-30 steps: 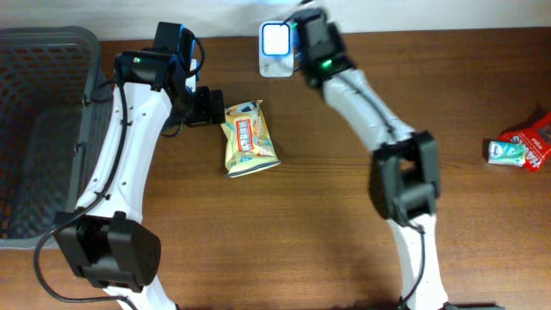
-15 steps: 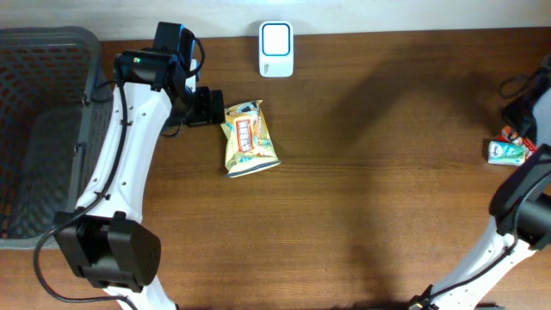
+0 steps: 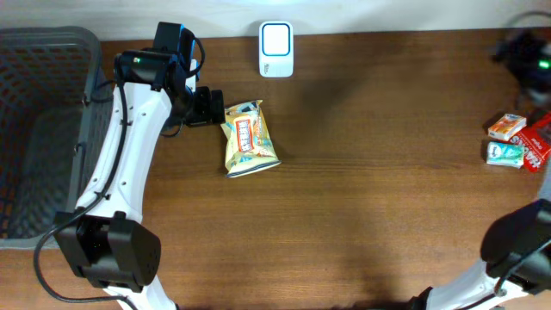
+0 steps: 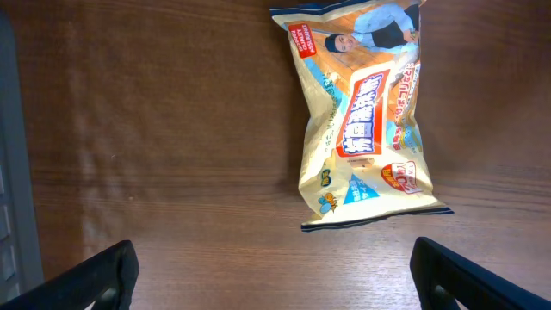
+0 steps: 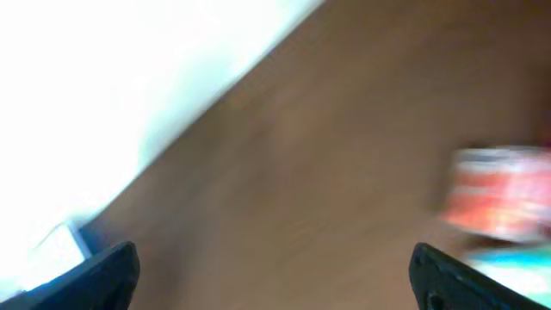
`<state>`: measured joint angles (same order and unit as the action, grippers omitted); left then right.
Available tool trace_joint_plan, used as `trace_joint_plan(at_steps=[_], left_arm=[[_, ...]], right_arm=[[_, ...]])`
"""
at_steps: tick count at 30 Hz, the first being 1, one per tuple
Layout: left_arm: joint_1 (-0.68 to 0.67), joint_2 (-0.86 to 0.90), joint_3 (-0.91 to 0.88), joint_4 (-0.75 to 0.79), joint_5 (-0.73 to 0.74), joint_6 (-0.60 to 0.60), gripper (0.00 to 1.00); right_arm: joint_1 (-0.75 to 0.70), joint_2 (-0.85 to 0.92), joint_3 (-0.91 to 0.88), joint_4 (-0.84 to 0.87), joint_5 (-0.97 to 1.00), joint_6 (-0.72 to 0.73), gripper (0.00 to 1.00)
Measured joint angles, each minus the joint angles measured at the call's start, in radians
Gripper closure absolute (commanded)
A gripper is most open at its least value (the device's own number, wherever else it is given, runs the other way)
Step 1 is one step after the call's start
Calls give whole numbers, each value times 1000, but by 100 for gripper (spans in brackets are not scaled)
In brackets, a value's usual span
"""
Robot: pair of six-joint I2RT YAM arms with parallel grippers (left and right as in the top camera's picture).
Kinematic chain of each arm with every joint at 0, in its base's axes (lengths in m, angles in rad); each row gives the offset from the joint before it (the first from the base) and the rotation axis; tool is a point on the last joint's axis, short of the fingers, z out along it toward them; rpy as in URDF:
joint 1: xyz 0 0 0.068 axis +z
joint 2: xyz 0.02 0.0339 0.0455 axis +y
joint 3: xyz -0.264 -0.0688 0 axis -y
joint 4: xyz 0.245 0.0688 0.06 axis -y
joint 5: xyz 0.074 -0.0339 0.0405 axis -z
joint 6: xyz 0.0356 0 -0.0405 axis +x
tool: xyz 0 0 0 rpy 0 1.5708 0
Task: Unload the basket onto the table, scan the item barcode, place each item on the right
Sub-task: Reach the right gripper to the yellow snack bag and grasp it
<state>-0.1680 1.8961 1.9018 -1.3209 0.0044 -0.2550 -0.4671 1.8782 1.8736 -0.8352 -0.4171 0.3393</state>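
Left arm (image 3: 129, 146) beside snack bag (image 3: 248, 138), fingers (image 4: 103, 274) wide

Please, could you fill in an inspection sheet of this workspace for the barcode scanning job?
Surface: brown wooden table; no spills seen.
Job's things: snack bag lying flat, apart from the white scanner at the far edge.
Clutter: small packs at the right edge; grey basket at the left.
Grippers: left tool open, bag ahead of it, not held; right tool open, empty, view blurred, near the packs.
Cables: black cable along the left arm.
Surroundings: pale strip beyond the table; nothing else seen.
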Motion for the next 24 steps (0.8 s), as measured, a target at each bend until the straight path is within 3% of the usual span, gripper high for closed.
trace_joint_plan(at_steps=[2, 5, 6, 7, 9, 11, 13, 24], left_arm=[[0, 0, 0, 0, 0, 0, 1], [0, 0, 0, 0, 0, 0, 1], [0, 0, 0, 0, 0, 0, 1], [0, 0, 0, 0, 0, 0, 1], [0, 0, 0, 0, 0, 0, 1], [0, 0, 0, 0, 0, 0, 1], [0, 0, 0, 0, 0, 0, 1], [0, 0, 0, 0, 0, 0, 1]], right_arm=[[153, 19, -12, -94, -155, -114, 1], [328, 52, -48, -110, -215, -215, 1], [393, 66, -67, -91, -221, -233, 6], [499, 101, -88, -65, -222, -255, 38], [605, 148, -97, -46, -212, -266, 73], [687, 190, -97, -16, -204, -232, 91], [766, 232, -97, 21, -200, -153, 95], [1009, 355, -98, 66, -19, 183, 96]])
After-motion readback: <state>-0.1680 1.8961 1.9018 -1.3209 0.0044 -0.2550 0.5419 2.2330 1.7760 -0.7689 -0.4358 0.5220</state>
